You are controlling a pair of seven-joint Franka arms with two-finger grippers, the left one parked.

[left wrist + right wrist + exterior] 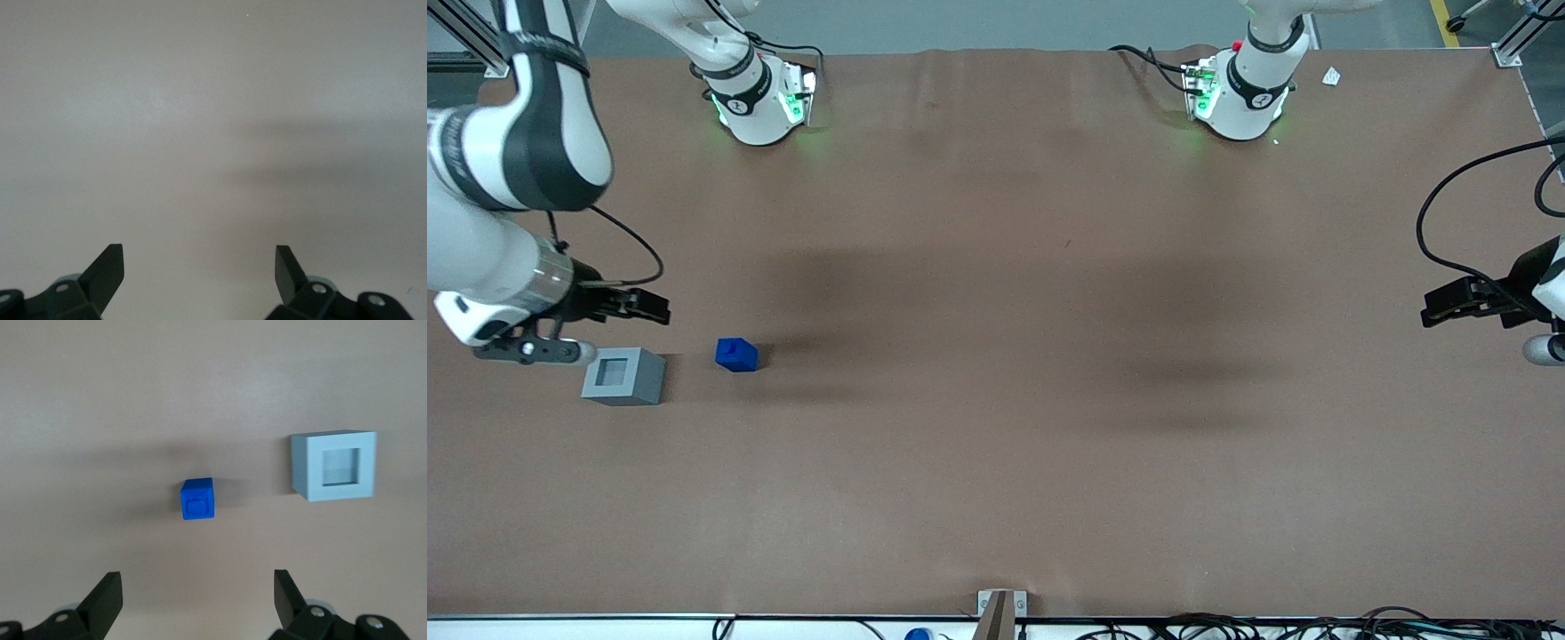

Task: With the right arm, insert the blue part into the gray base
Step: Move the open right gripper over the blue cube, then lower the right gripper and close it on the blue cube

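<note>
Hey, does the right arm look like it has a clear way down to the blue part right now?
Probably yes: the gripper hangs open above the table, nothing covers the blue part, and the gray base stands apart beside it.

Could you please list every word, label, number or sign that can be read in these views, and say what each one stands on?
No text can be read.
Right arm: nothing legible on its black bands.
Arm bases: small round marks, too small to read.
Blue part and gray base: no markings.
Pincer, open above the table: no markings.

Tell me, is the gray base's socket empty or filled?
Empty: the gray base shows an open socket; the blue part sits apart on the table, the open hand above.
</note>
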